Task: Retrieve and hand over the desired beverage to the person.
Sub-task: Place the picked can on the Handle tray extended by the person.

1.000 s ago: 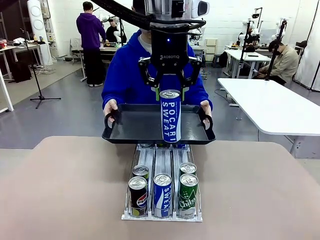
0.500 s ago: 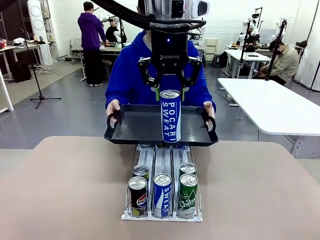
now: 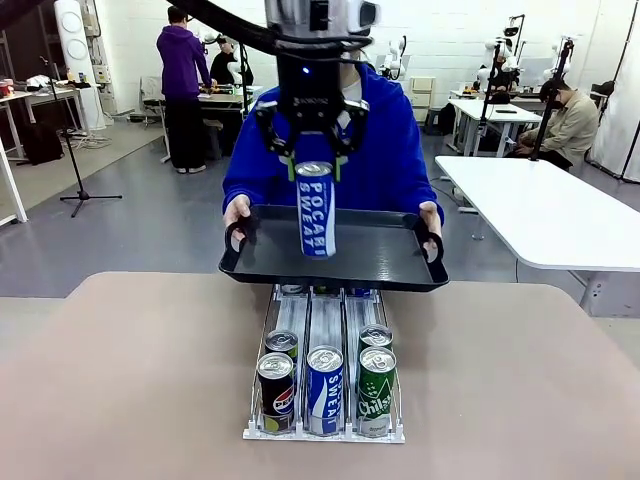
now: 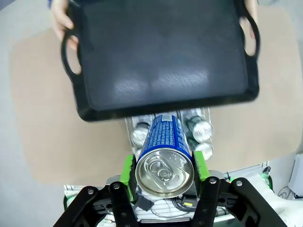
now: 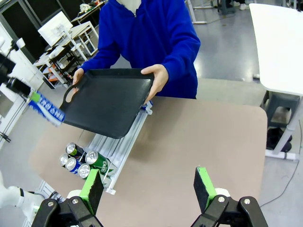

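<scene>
Left end effector (image 3: 315,170) has its green pads clamped on either side of the Pocari Sweat can (image 3: 316,215), gripping it near the top. The can hangs upright with its pull-tab end toward the wrist. It is held up off the worktop (image 3: 130,370), in front of the black tray (image 3: 385,262). Whether its base touches the tray I cannot tell.

The person (image 3: 395,140) in the blue hoodie holds that tray level at the far edge of the worktop, one hand (image 3: 236,212) on one handle and the other hand (image 3: 431,215) on the opposite one.

Below the tray's near rim sits the clear dispenser rack (image 3: 325,432), with a dark can (image 3: 276,392), a blue can (image 3: 325,390) and a green can (image 3: 376,390) in the front row.

Right end effector (image 5: 149,187) hangs high above the worktop, jaws spread wide and nothing between them.
</scene>
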Available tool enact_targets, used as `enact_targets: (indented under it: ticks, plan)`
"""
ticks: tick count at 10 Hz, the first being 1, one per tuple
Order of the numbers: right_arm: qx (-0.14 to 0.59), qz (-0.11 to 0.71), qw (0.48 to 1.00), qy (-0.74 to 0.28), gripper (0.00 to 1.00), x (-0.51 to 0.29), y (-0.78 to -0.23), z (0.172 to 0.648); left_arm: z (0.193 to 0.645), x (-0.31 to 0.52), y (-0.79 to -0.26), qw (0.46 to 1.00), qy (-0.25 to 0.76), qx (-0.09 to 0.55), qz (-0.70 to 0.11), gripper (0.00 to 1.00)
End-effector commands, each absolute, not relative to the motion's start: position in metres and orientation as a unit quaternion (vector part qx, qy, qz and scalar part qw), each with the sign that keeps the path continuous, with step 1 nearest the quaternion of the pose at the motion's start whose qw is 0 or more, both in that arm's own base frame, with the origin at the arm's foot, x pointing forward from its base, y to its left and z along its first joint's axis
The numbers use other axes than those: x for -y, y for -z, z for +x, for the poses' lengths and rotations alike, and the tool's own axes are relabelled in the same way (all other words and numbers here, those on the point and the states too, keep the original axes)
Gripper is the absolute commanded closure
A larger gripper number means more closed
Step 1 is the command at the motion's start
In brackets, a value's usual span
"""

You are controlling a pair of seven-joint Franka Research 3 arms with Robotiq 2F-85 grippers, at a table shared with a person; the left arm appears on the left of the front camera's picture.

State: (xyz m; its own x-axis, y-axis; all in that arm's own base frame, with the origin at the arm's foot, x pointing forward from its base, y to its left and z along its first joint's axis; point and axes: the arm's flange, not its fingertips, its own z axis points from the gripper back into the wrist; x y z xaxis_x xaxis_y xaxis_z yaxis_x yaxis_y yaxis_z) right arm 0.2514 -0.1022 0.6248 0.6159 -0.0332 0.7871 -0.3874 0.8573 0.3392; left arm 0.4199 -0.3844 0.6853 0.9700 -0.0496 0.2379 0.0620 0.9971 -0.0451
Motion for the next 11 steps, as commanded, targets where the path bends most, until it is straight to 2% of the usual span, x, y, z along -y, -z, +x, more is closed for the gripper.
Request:
enact_targets:
  ticks: [1,4,6,7,8,11]
  plan:
    - [0.427,0.257,0.861,-0.106,0.00,0.102,-0.622,0.254,0.460,0.365,-0.707,0.990,0.014,0.142,-0.020,0.42]
    - [0.427,0.257,0.861,-0.106,0.00,0.102,-0.622,0.254,0.526,0.333,-0.724,0.988,0.001,0.152,-0.016,0.42]
    - [0.427,0.257,0.861,-0.106,0.00,0.102,-0.622,0.254,0.549,0.322,-0.728,0.989,-0.016,0.148,-0.014,0.42]
    - [0.427,0.257,0.861,-0.106,0.00,0.102,-0.622,0.254,0.555,0.320,-0.729,0.989,-0.020,0.148,-0.009,0.42]
    - [0.427,0.257,0.861,-0.106,0.00,0.102,-0.622,0.254,0.537,0.311,-0.706,0.988,-0.019,0.149,-0.024,0.42]
    - [0.427,0.257,0.861,-0.106,0.00,0.102,-0.622,0.254,0.537,0.311,-0.706,0.988,-0.019,0.149,-0.024,0.42]
